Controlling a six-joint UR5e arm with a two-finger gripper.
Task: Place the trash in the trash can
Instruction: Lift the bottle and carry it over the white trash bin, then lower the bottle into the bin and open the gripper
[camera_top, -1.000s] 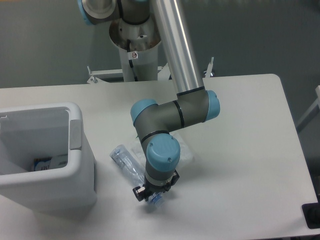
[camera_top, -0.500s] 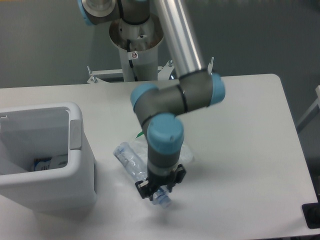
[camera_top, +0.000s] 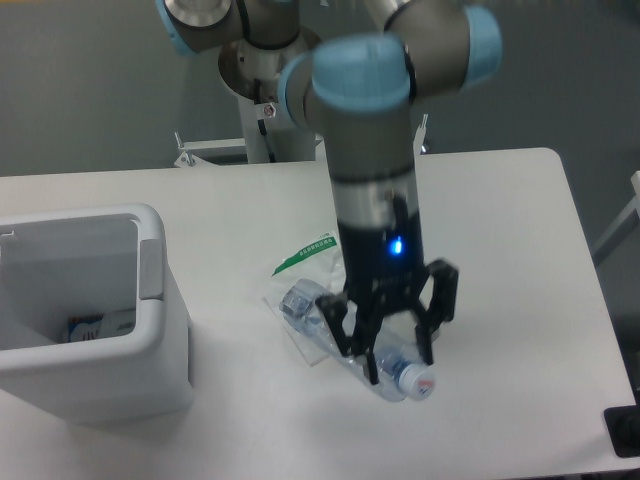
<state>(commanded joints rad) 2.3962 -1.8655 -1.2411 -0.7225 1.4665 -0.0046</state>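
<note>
the gripper (camera_top: 392, 345) is seen clenched around the bottle (camera_top: 372, 358), its dark fingers set across the clear, bluish, ribbed body so the slippery plastic can be carried; the bottle is already clear of the table (camera_top: 520, 250). the white cap (camera_top: 414, 380) is pointed toward the table's near edge, the body tilted. the bag (camera_top: 310, 300), flat, thin and crinkled, is left lying on the table partly under the bottle, its green-and-white strip (camera_top: 305, 253) turned toward the far side. the trash can (camera_top: 150, 330), a white, boxy bin with rounded corners and a thick rim, is placed well apart at the left, open at the top for dropping.
</note>
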